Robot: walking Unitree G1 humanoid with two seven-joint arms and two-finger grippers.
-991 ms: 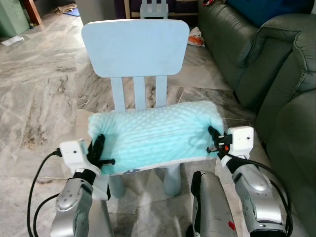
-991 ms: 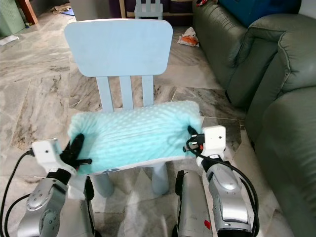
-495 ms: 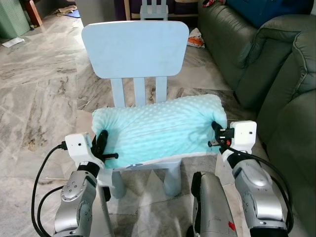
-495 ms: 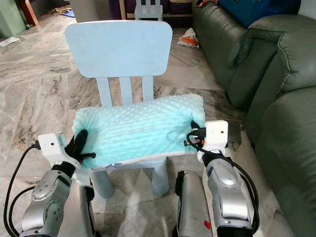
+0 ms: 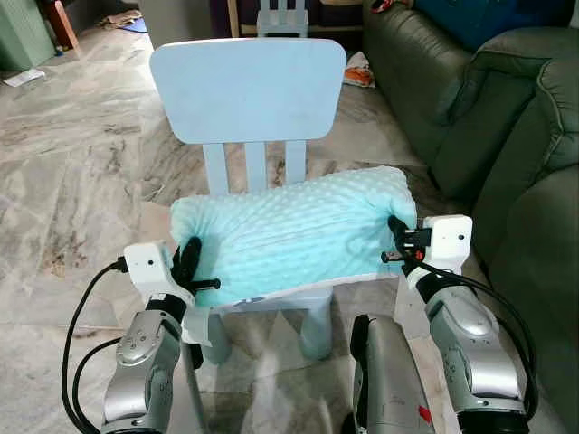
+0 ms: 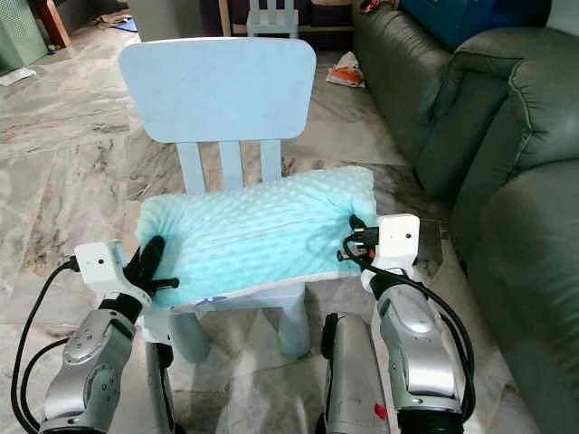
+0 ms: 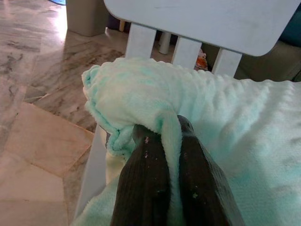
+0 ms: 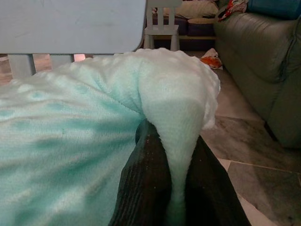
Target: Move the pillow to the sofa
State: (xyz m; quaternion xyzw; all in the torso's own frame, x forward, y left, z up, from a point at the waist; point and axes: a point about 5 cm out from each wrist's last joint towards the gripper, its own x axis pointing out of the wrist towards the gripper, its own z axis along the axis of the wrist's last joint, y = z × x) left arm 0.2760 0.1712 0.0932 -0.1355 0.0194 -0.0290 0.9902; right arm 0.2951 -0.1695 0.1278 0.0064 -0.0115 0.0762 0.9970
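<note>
Pillow, mint and dimpled, sits between the two tools over the seat of a pale blue chair; whether it rests on the seat or hangs just clear of it cannot be told. Left tool pinches a fold of the plush at its own end of the pillow, fabric squeezed between both black fingers. Right tool pinches a bunched corner at the opposite end the same way. Beyond the right tool, off to its outer side, stands the dark green sofa, apart from the chair on a marble floor.
</note>
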